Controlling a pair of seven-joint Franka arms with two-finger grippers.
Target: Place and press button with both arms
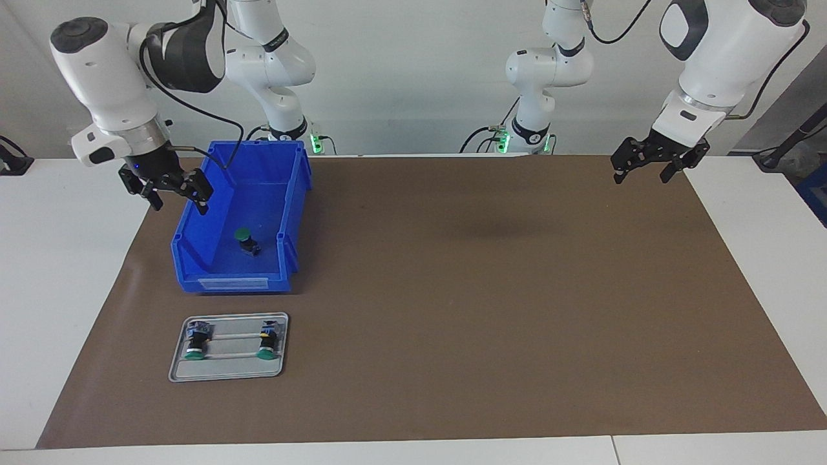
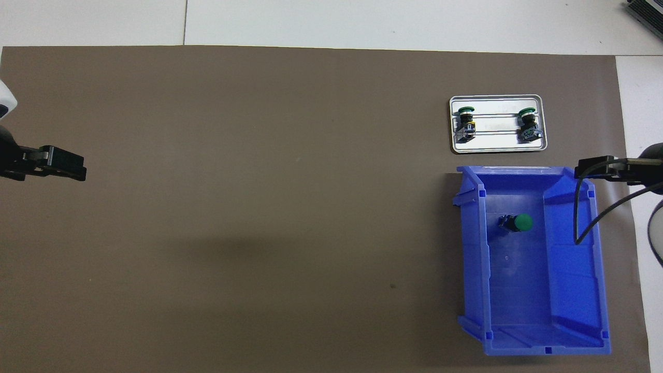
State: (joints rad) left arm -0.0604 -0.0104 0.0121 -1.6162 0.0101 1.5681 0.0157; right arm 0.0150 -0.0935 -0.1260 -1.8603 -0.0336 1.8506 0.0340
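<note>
One button (image 1: 247,241) lies tipped on its side on the floor of the blue bin (image 1: 294,194), green cap pointing toward the right arm's end of the desk (image 1: 452,290), long axis running across the bin. Two more buttons (image 1: 196,341) (image 1: 267,340) lie on the metal tray (image 1: 226,371), farther from the robots than the bin, caps pointing away from the robots. The right hand (image 1: 169,189) hovers open over the bin's outer wall. The left hand (image 1: 649,166) waits open, well apart from the bin.
</note>
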